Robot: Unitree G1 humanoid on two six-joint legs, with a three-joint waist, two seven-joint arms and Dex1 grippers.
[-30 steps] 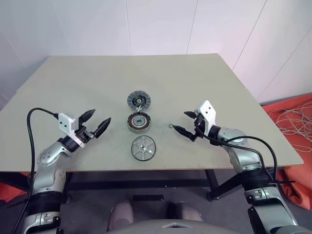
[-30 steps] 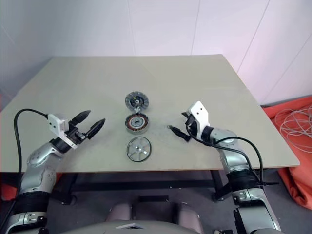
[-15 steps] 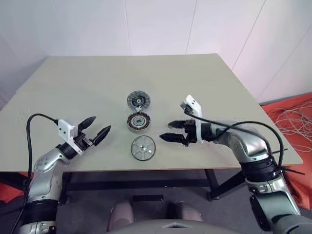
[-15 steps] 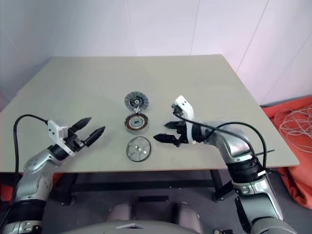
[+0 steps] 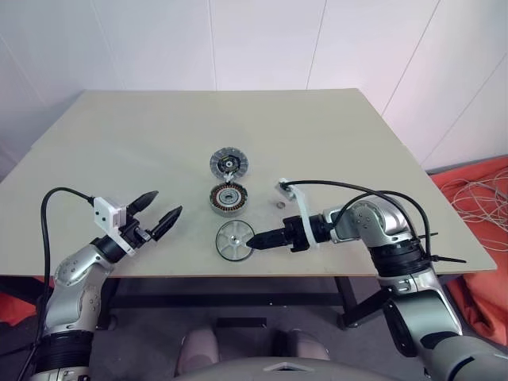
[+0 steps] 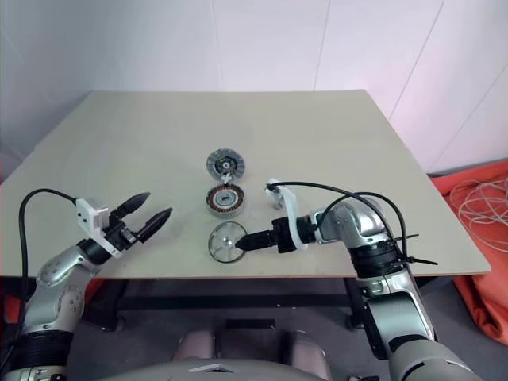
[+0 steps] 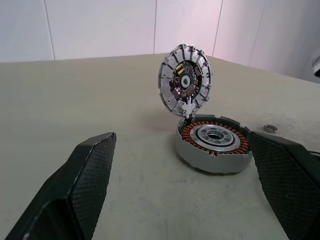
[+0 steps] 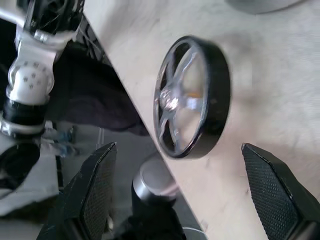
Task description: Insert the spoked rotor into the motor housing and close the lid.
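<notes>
The right claw (image 5: 252, 239), fingers spread wide, points at the wheel (image 5: 234, 240) from three o'clock, seemingly to straddle its rim, while the left claw (image 5: 159, 210) waits spread at nine o'clock.

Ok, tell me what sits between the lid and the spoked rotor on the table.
The motor housing, copper windings up, sits between the lid and the spoked rotor; the left eye view shows all three lined up.
</notes>
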